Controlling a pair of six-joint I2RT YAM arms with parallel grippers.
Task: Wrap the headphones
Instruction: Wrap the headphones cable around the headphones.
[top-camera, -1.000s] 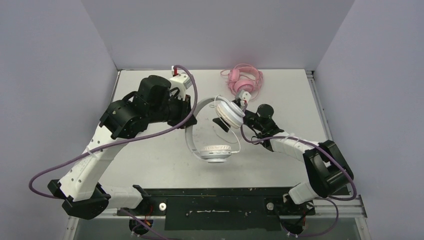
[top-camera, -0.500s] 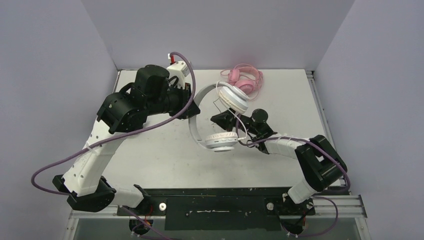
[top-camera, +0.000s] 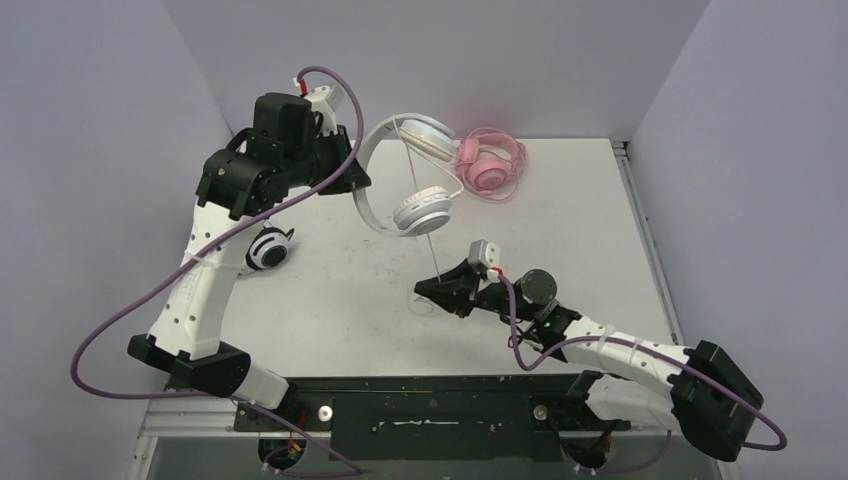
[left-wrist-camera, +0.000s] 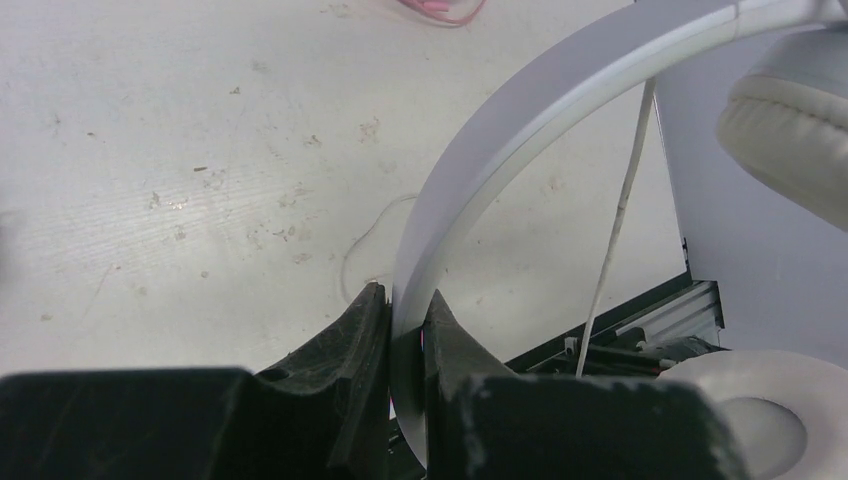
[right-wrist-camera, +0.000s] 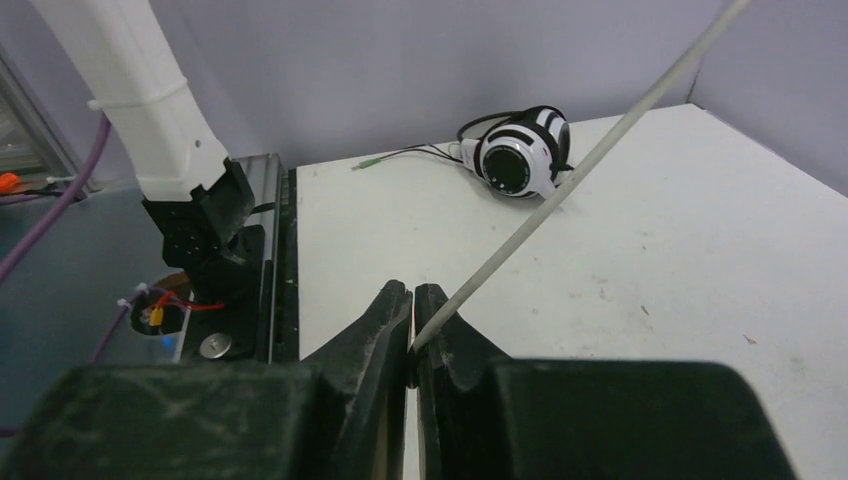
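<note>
White headset (top-camera: 425, 208), pink headset (top-camera: 490, 170) — black-and-white striped headset (right-wrist-camera: 520, 155).

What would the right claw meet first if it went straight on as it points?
The right claw, shut on the white cable, points about at the black-and-white headphones on the table; depth unclear.

Top view high above table (top-camera: 330, 300), wrist views close behind fingers (left-wrist-camera: 355, 350), sharing it

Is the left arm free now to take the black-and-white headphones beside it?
Probably not yet: the left gripper is shut on the white headphones' headband. The black-and-white headphones lie uncovered nearby.
</note>
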